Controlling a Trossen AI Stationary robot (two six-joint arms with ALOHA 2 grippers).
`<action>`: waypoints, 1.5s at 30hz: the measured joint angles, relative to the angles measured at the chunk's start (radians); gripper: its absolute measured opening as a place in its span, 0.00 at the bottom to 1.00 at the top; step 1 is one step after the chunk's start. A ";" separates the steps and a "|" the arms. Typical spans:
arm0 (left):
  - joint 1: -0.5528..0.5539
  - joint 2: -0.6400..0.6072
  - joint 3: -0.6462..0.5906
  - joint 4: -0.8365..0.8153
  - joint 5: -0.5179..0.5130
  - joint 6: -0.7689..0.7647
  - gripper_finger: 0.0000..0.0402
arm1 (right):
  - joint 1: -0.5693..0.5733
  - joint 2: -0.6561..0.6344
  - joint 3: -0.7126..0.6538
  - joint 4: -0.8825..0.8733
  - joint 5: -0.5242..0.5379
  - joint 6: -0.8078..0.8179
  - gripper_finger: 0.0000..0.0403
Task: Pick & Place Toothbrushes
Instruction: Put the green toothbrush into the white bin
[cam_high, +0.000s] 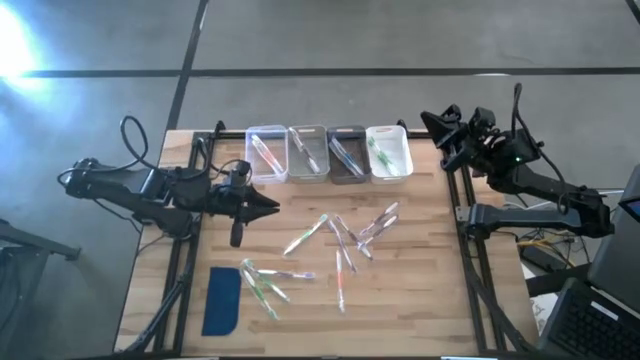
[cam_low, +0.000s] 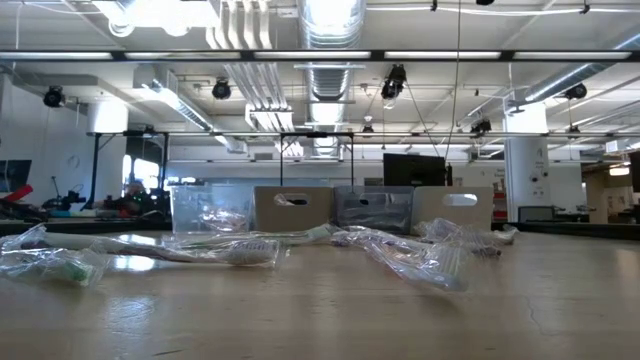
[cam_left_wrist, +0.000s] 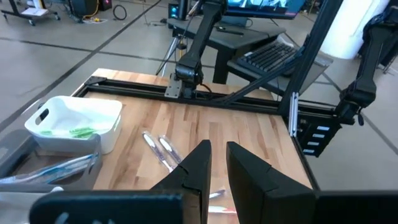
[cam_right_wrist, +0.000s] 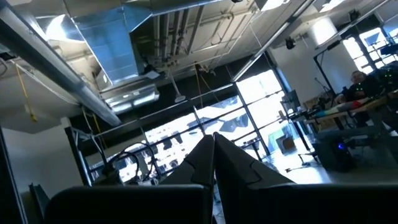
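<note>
Several thin pale toothbrushes in clear wrappers lie flat and loose on the wooden table, one group mid-table (cam_high: 345, 238), one nearer the left front (cam_high: 265, 282); the low view shows them too (cam_low: 230, 250). More lie in the four small bins (cam_high: 328, 152) along the far edge. My left gripper (cam_high: 275, 207) hovers level over the table's left part, pointing toward the right edge; its fingers (cam_left_wrist: 218, 146) stand a narrow gap apart with nothing between them. My right gripper (cam_high: 425, 118) is raised at the far right corner, shut (cam_right_wrist: 213, 135), tilted up toward the ceiling.
A flat dark-blue pad (cam_high: 222, 300) lies at the near left. The white bin (cam_left_wrist: 74, 121) holds green-accented toothbrushes (cam_left_wrist: 81, 131). A black frame rail (cam_high: 470, 250) runs along the table's right side, another along the left (cam_high: 185, 250).
</note>
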 joint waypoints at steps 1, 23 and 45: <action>0.000 0.000 0.000 0.000 0.000 -0.002 0.14 | 0.000 0.000 0.000 -0.006 0.000 0.000 0.02; 0.001 0.004 0.000 -0.003 0.007 -0.114 0.14 | 0.000 0.054 0.000 -0.040 0.000 -0.003 0.02; 0.001 0.004 -0.001 -0.003 0.007 -0.114 0.14 | 0.000 0.229 0.000 -0.041 0.001 -0.003 0.02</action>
